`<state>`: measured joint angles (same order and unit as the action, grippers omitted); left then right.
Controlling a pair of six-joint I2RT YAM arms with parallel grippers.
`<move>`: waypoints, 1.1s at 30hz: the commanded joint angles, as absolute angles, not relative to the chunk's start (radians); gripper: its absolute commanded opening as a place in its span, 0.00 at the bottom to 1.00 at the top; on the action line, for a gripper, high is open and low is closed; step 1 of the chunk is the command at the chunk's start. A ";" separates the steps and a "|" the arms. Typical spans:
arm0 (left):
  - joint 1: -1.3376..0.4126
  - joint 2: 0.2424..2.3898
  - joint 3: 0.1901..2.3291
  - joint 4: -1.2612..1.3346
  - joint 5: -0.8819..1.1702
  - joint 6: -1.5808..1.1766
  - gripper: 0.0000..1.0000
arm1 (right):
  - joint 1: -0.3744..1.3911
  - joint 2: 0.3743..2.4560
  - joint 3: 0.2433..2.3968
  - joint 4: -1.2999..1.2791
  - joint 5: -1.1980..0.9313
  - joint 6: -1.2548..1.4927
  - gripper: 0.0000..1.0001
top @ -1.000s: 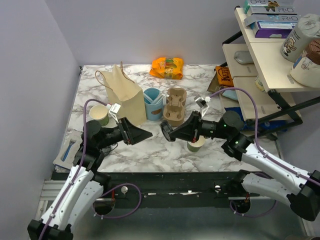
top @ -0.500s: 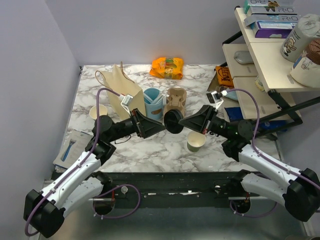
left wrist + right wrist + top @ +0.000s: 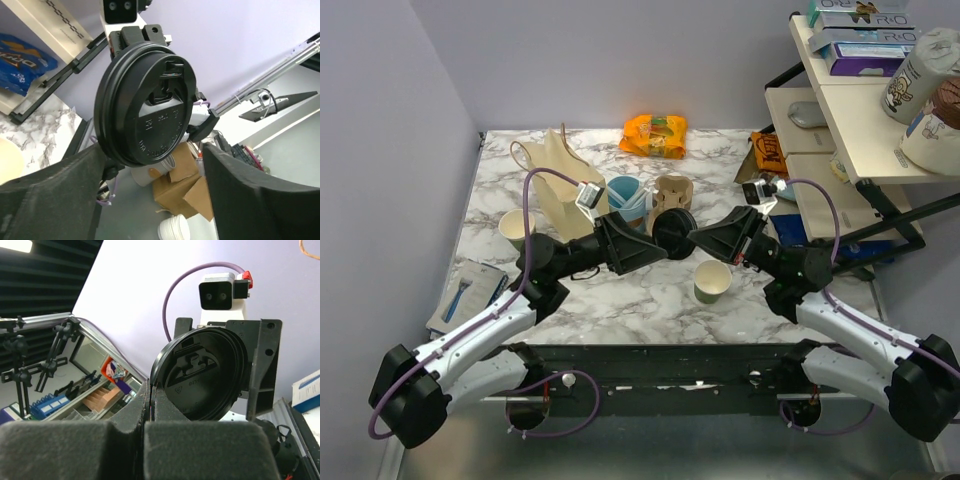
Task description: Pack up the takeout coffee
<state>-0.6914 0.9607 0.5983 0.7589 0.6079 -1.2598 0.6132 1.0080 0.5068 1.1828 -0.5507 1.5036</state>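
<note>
My right gripper (image 3: pixel 692 238) is shut on the rim of the round black plastic lid (image 3: pixel 672 232) and holds it on edge in the air above the table's middle. In the right wrist view the fingers (image 3: pixel 130 415) pinch the lid's (image 3: pixel 205 375) left rim. My left gripper (image 3: pixel 655 250) is open, and the lid's top (image 3: pixel 145 105) faces it just ahead of the spread fingers (image 3: pixel 250 190). A lidless green paper cup with a cream inside (image 3: pixel 713 282) stands below the right gripper. A similar lidless cup (image 3: pixel 517 228) stands at the left. No cup wears the lid.
A tan paper bag (image 3: pixel 565 185) stands at the back left, with a light-blue cup (image 3: pixel 625 200) and a cardboard cup carrier (image 3: pixel 672 195) beside it. An orange snack bag (image 3: pixel 655 135) lies at the back. A shelf unit (image 3: pixel 850 110) stands at the right edge.
My right gripper has carried the lid up and back to the right. My left gripper has followed it rightward and now faces the lid closely.
</note>
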 commanded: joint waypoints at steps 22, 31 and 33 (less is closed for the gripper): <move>-0.726 0.939 0.561 0.997 0.523 -1.382 0.00 | 0.609 0.939 0.459 0.909 -0.523 1.274 0.54; -0.726 0.871 0.522 0.835 0.525 -1.321 0.00 | 0.609 0.674 0.546 0.355 -0.273 0.806 1.00; -0.726 0.864 0.499 0.818 0.526 -1.310 0.00 | 0.609 0.614 0.564 0.221 -0.262 0.706 1.00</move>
